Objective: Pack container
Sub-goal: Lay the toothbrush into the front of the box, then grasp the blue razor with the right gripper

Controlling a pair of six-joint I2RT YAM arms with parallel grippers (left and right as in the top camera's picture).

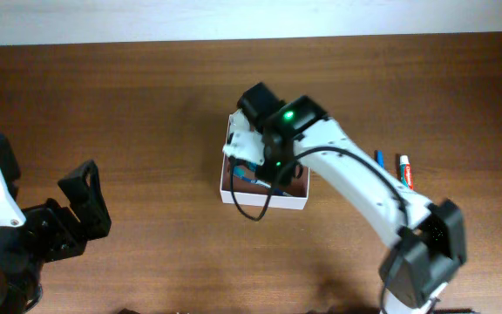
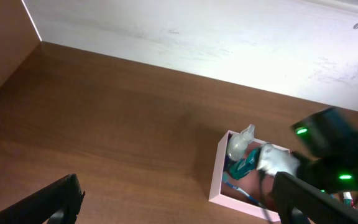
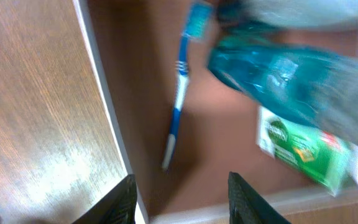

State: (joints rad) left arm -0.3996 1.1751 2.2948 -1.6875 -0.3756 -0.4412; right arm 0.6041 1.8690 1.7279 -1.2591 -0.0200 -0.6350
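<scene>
The container (image 1: 233, 197), a shallow white-walled box with a pinkish-brown inside, sits mid-table. It also shows in the left wrist view (image 2: 216, 179) and in the right wrist view (image 3: 101, 99). Inside lie a blue toothbrush (image 3: 178, 102), a teal bottle (image 3: 278, 71) and a green-and-white packet (image 3: 303, 152). My right gripper (image 3: 182, 193) is open and empty well above the container's floor; from overhead its arm (image 1: 273, 139) hides most of the box. My left gripper (image 1: 77, 205) is open and empty at the table's left, well away from the container.
A blue pen (image 1: 379, 160) and a red-and-white tube (image 1: 405, 171) lie on the table right of the container. A white wall strip runs along the table's far edge (image 1: 251, 17).
</scene>
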